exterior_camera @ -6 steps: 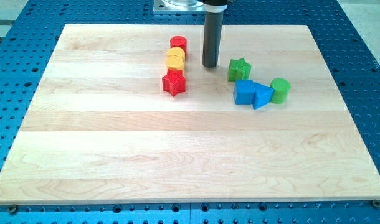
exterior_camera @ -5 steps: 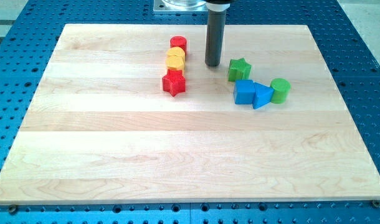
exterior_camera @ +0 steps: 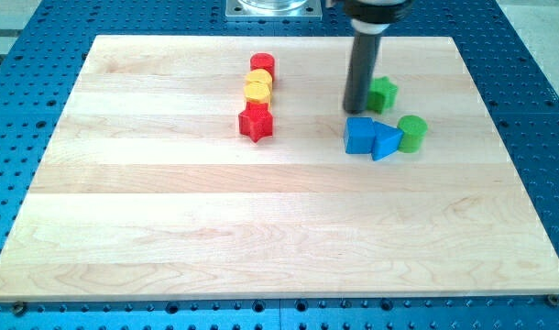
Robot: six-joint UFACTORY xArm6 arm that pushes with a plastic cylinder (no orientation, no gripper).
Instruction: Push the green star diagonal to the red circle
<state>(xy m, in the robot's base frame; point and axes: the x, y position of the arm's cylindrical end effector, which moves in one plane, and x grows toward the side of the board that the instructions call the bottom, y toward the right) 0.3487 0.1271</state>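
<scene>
Rod end effector without jaws: my tip (exterior_camera: 356, 111) rests on the wooden surface (exterior_camera: 261, 238), touching the left side of the green star (exterior_camera: 383, 93) and just above the blue cube (exterior_camera: 358, 135). Red circle (exterior_camera: 262, 65) lies well apart to the view's left, heading a column with the yellow block (exterior_camera: 257, 88) and red star (exterior_camera: 256, 122). No readable writing appears.

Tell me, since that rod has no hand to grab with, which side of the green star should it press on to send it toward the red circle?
No gripping here, only pushing. My tip is touching the left side of the green star, the wrong side. The red circle lies toward the view's left and slightly up, so I would probably go around and press the star's right face, centred between its points so it does not spin off.
</scene>
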